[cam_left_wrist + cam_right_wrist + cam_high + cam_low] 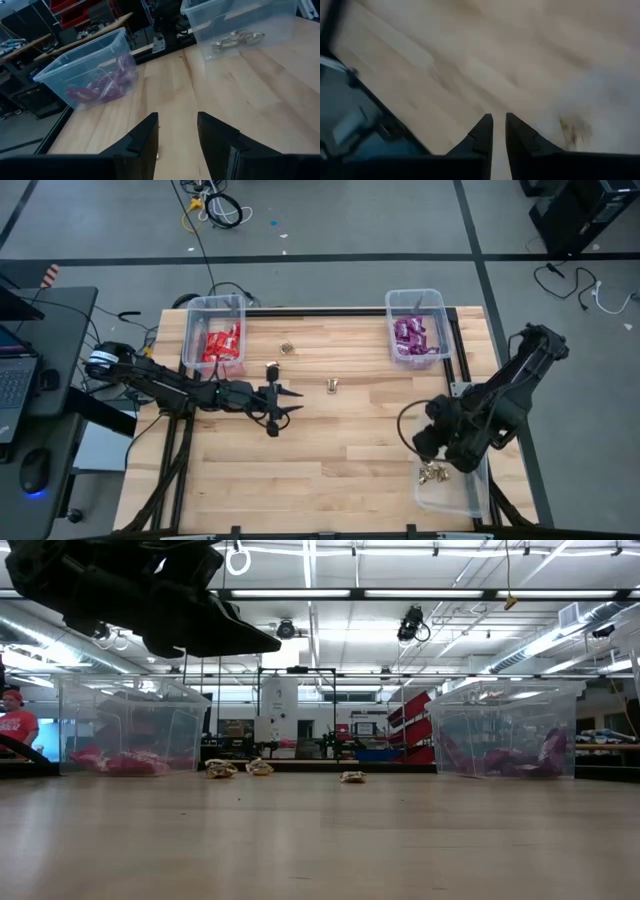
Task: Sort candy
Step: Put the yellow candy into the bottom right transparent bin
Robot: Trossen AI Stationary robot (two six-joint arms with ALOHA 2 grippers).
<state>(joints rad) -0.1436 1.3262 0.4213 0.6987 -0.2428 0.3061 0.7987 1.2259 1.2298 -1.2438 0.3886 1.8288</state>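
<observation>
Candy lies sorted in part: red packets (222,343) in the rear left bin (192,320), purple packets (409,336) in the rear right bin (440,315), gold pieces (432,473) in the near right bin (455,498), half hidden by the right arm; three gold pieces sit loose on the bench (340,460), one (333,385) near the middle; left pincer (290,402) hovers open and empty beside it; right pincer (499,131) over the gold bin shows a narrow gap, nothing visibly held, the view blurred.

A robotics lab or workshop: a pale wooden worktable on a black metal frame (330,430), grey floor strewn with loose black cables (222,210), long fluorescent ceiling strip lights (330,593), red storage shelving (410,720).
</observation>
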